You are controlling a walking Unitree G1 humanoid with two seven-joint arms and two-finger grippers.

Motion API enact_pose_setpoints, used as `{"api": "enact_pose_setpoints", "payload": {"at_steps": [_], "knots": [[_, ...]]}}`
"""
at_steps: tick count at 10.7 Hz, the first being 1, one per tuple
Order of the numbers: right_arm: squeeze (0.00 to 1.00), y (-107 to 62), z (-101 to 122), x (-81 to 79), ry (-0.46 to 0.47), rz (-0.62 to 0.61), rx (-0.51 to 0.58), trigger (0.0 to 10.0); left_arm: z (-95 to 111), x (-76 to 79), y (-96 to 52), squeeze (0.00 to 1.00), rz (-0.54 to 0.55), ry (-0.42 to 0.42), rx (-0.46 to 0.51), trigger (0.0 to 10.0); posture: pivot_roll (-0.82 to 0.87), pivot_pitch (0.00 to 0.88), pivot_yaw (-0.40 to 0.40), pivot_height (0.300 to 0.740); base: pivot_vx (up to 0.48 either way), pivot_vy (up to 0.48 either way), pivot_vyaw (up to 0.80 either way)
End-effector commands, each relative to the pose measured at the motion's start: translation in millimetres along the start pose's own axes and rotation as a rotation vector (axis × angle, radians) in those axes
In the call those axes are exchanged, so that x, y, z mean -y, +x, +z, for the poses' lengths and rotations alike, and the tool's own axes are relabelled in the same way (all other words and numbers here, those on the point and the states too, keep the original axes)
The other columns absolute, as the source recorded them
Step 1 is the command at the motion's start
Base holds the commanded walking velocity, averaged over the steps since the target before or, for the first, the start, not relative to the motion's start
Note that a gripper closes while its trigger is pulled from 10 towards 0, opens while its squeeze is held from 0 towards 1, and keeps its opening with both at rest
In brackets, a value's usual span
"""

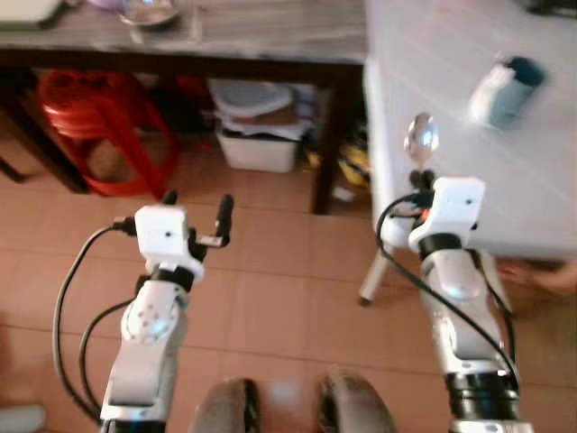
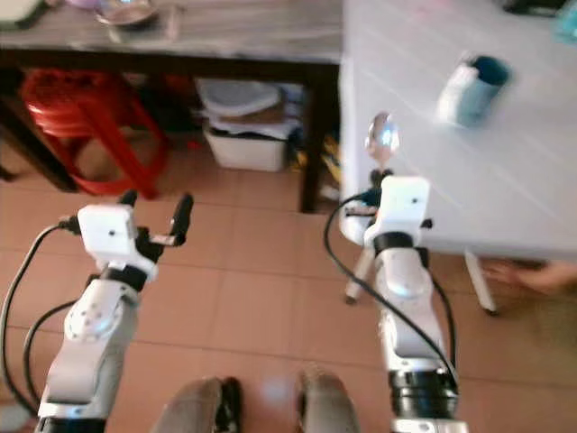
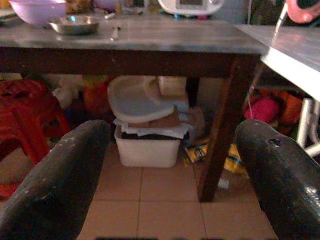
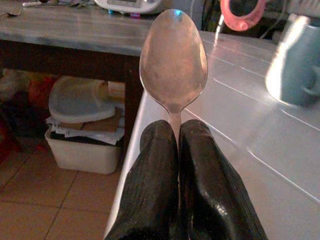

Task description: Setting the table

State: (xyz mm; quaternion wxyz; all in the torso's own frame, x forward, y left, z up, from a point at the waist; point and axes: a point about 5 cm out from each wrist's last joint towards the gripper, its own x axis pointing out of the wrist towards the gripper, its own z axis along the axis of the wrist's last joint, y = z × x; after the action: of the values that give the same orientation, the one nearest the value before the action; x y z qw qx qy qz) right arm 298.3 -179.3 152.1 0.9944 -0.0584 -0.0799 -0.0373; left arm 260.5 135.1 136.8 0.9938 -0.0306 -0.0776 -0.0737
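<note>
Right gripper (image 4: 177,150) pinches a shiny oval spoon (image 4: 173,60); handle hidden.
Blurred mug (image 1: 507,87) beyond; left gripper (image 1: 196,209) wide, empty.

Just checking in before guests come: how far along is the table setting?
Early on. Done: a blue cup already stands on the white table. In hand: the right gripper is shut on a spoon, bowl up, at the table's edge. Left: setting the spoon down; the left gripper is open, over the floor.

Shiny metal spoon (image 4: 173,65), glossy white tabletop (image 4: 260,150), matt white plastic bin (image 3: 146,150), smooth tiled floor (image 1: 270,298)
</note>
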Motion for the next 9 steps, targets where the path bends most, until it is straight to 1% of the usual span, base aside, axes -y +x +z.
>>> {"api": "enact_pose_setpoints", "payload": {"at_steps": [1, 5, 6, 9], "knots": [[0.0, 0.5, 3.9, 7.2, -0.01, -0.026, 0.024, 10.0, -2.5, 3.6, 0.0, 0.0, -0.017, -0.004, -0.011, 10.0, -0.01, 0.19, 0.015, 0.74, 0.412, 0.244, 0.0], [0.0, -0.5, 4.6, 4.4, -0.015, -0.015, 0.031, 10.0, -2.3, 3.8, 3.9, 0.0, -0.022, 0.029, 0.0, 10.0, -0.02, 0.186, 0.013, 0.74, 0.405, 0.257, 0.0], [0.0, -1.3, 4.3, 4.8, -0.018, -0.014, 0.031, 10.0, -2.0, 5.1, 4.2, 0.0, -0.029, 0.049, 0.003, 10.0, -0.02, 0.186, 0.016, 0.74, 0.409, 0.247, 0.0], [0.0, -0.9, 4.0, 3.4, -0.016, -0.013, 0.029, 10.0, -1.7, 8.8, 5.9, 0.0, -0.051, 0.047, 0.012, 10.0, -0.02, 0.188, 0.017, 0.74, 0.446, 0.0, 0.0]]}}
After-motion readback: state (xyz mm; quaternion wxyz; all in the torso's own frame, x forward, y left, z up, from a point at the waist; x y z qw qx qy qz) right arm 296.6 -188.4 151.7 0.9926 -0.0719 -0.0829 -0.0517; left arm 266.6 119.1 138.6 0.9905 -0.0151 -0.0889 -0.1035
